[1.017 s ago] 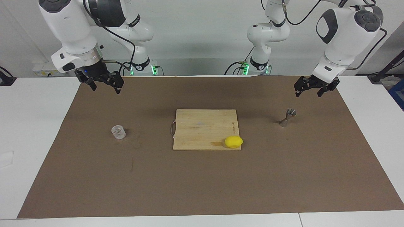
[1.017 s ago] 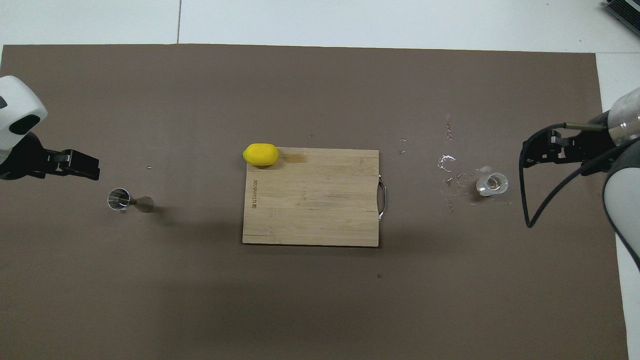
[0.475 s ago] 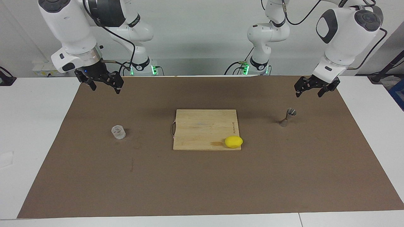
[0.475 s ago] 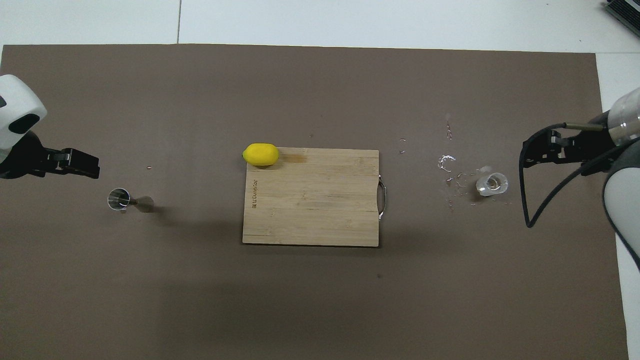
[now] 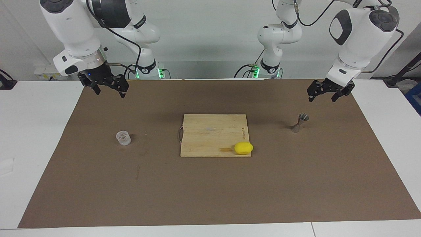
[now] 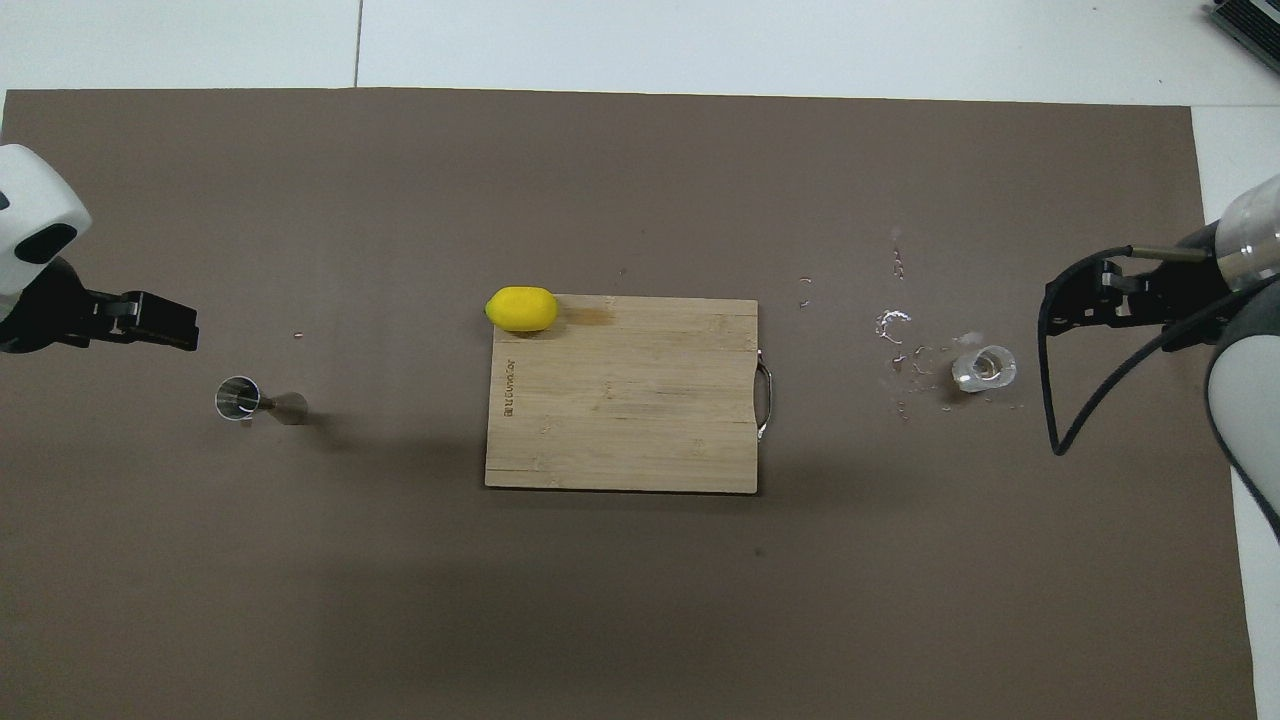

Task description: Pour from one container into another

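Lemon (image 5: 243,148) on board (image 5: 210,131), between cup (image 5: 123,138) and jigger (image 5: 300,122)

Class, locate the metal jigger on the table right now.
The metal jigger stands upright on the brown mat toward the left arm's end of the table, beside the cutting board, untouched.

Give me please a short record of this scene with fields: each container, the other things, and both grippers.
clear cup: upright on the brown mat, toward the right arm's end
metal jigger: upright on the mat, toward the left arm's end
cutting board: mid-mat, between the two containers
lemon: on the board's corner farther from the robots
droplets: on the mat beside the cup
left gripper: open, empty, raised near the jigger
right gripper: open, empty, raised
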Robot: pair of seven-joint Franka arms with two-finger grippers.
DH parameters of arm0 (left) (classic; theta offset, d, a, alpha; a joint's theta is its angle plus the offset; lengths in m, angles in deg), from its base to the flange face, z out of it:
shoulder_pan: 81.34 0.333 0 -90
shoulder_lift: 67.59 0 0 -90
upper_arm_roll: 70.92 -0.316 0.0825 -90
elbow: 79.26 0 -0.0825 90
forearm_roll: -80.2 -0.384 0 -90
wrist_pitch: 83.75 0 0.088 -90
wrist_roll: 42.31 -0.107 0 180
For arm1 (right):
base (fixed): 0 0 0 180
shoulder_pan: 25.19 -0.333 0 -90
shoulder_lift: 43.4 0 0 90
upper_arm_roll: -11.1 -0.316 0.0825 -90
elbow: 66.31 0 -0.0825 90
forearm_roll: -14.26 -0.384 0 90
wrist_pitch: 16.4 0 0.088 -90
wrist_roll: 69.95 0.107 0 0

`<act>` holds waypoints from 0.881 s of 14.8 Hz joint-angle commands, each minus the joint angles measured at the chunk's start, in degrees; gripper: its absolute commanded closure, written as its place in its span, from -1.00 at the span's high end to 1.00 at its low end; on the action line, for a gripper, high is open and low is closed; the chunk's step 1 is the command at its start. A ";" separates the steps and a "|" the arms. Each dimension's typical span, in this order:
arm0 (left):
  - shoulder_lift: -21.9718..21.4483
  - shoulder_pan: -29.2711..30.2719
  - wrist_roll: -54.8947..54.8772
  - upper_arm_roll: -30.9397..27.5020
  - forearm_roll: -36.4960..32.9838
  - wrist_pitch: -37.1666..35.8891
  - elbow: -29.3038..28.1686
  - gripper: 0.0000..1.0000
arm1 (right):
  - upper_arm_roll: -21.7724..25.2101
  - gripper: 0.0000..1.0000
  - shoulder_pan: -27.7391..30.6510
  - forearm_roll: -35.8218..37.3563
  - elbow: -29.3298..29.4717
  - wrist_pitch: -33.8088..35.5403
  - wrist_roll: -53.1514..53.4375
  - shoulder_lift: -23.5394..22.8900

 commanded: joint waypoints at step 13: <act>0.14 5.40 2.03 -0.39 0.18 25.70 -10.95 1.00 | -0.27 1.00 0.64 -0.26 0.37 0.38 -0.84 -0.22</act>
